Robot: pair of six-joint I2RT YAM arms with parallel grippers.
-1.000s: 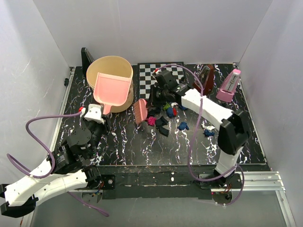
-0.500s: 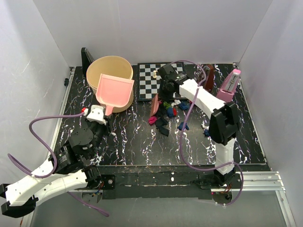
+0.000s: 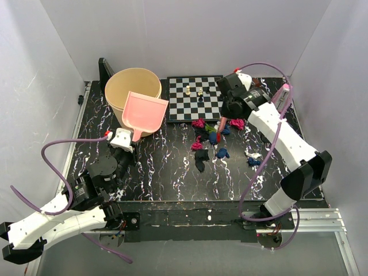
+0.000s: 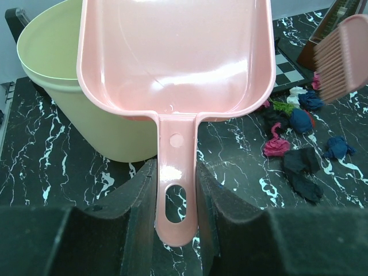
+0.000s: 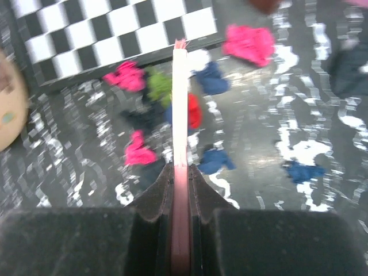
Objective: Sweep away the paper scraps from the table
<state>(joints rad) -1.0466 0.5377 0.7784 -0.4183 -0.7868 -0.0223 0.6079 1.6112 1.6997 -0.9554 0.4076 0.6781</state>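
The paper scraps (image 3: 208, 137), magenta, blue, green, red, white and black wads, lie on the black veined table (image 3: 167, 172) just in front of the chessboard. They also show in the left wrist view (image 4: 290, 135) and the right wrist view (image 5: 140, 154). My right gripper (image 3: 224, 118) is shut on a pink brush (image 3: 219, 132), seen edge-on in the right wrist view (image 5: 180, 103), held over the right part of the pile. My left gripper (image 3: 127, 140) is shut on the handle of a pink dustpan (image 4: 175, 57), left of the scraps, its scoop held in the air in front of the bucket.
A beige bucket (image 3: 132, 89) stands at the back left behind the dustpan. A chessboard (image 3: 195, 99) with a few small pieces lies at the back centre. A pink metronome (image 3: 280, 99) stands at the back right. A black stand (image 3: 104, 69) is behind the bucket.
My right arm has swung the brush from the left side of the pile across to its right side. Some scraps have shifted. The dustpan has moved slightly right.
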